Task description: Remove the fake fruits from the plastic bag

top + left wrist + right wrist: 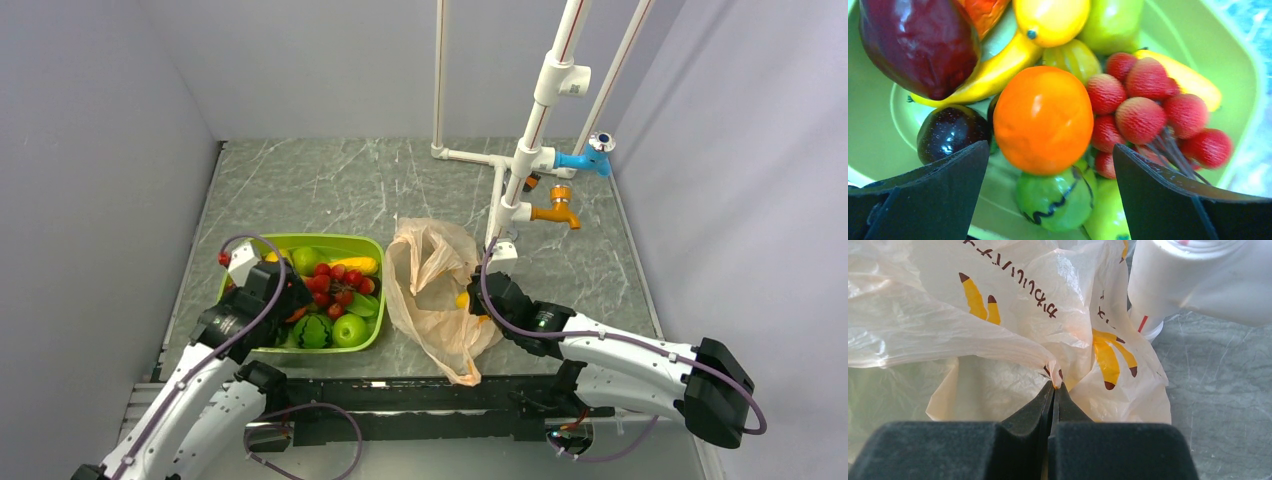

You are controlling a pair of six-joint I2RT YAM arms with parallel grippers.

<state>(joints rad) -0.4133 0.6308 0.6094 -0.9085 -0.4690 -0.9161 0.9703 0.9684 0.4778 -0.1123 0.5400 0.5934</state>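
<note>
Now the left tool (1050,146) hangs wide open and empty above the green tub (330,238), where the fake fruits (335,285) lie, an orange (1043,120) beside a bunch of red balls (1148,110). The right tool (1054,386) is pinched tight on a fold of the plastic bag (430,280) on the counter (330,190) beside the tub.

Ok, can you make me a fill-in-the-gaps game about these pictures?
The left gripper hangs open over a round fruit coloured ____. That fruit lies in a tub coloured ____. In the top view, the plastic bag lies to the ____ of the tub.
Missing words: orange, green, right.
</note>
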